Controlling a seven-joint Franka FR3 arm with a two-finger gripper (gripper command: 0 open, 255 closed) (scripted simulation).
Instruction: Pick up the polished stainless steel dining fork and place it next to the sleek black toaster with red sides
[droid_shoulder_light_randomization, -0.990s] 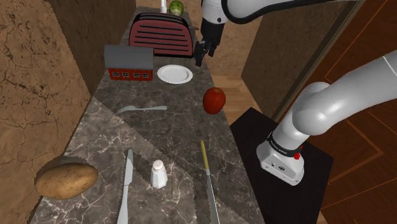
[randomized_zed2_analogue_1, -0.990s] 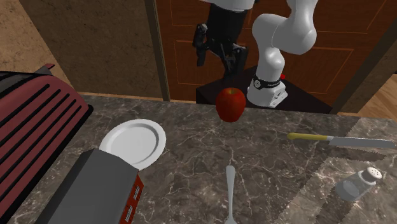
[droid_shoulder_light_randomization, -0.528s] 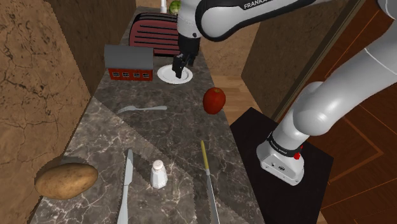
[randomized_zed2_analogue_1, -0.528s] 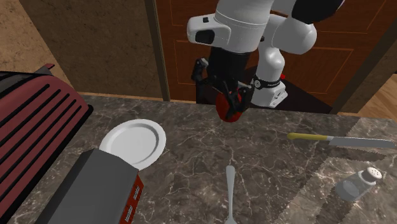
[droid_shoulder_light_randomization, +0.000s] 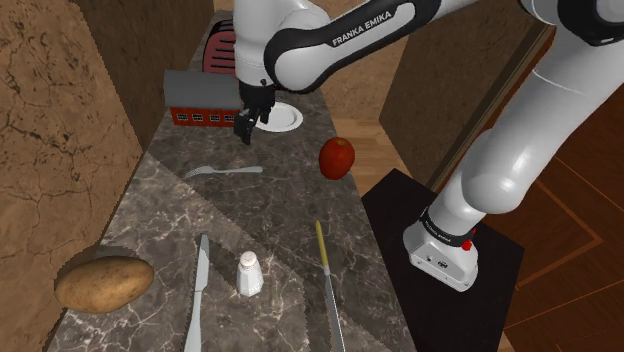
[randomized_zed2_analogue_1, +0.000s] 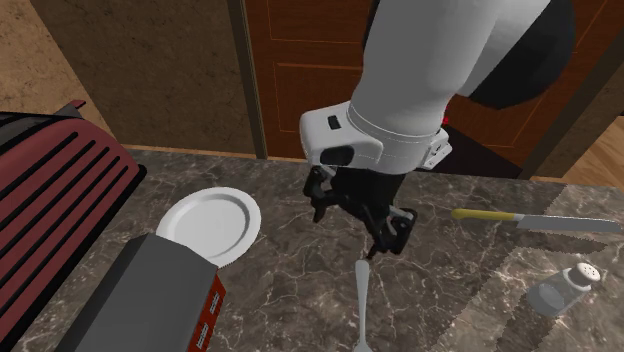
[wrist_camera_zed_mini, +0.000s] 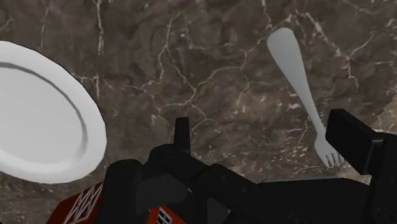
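The fork (droid_shoulder_light_randomization: 222, 171) lies flat on the marble worktop (droid_shoulder_light_randomization: 270, 230), exactly where it was a second ago. It is near the middle, well apart from the toaster (droid_shoulder_light_randomization: 218, 55) at the far end. Nothing touches it.

What has changed is the arm. A second ago the hand (droid_shoulder_light_randomization: 245, 128) hung high by the toaster's corner at the worktop's edge. Half a second ago it was over the plate (droid_shoulder_light_randomization: 285, 118). Now it has swung past the plate and dropped lower, beside the grey box with the red side (droid_shoulder_light_randomization: 203, 98).

In the second exterior view the hand (randomized_zed2_analogue_1: 358, 215) sits just above the far end of the fork (randomized_zed2_analogue_1: 361, 310). In the wrist view the fork (wrist_camera_zed_mini: 302, 89) runs alongside one finger, its tines close to that finger. It is not between the two.

The fingers stand wide apart with nothing in them.

So this looks like the approach: the hand has covered most of the way to the fork, but the grasp has not begun. It probably needs to shift sideways to straddle the handle and then come down to the worktop. The fork is thin and lies flat, so the fingertips must reach almost to the marble.
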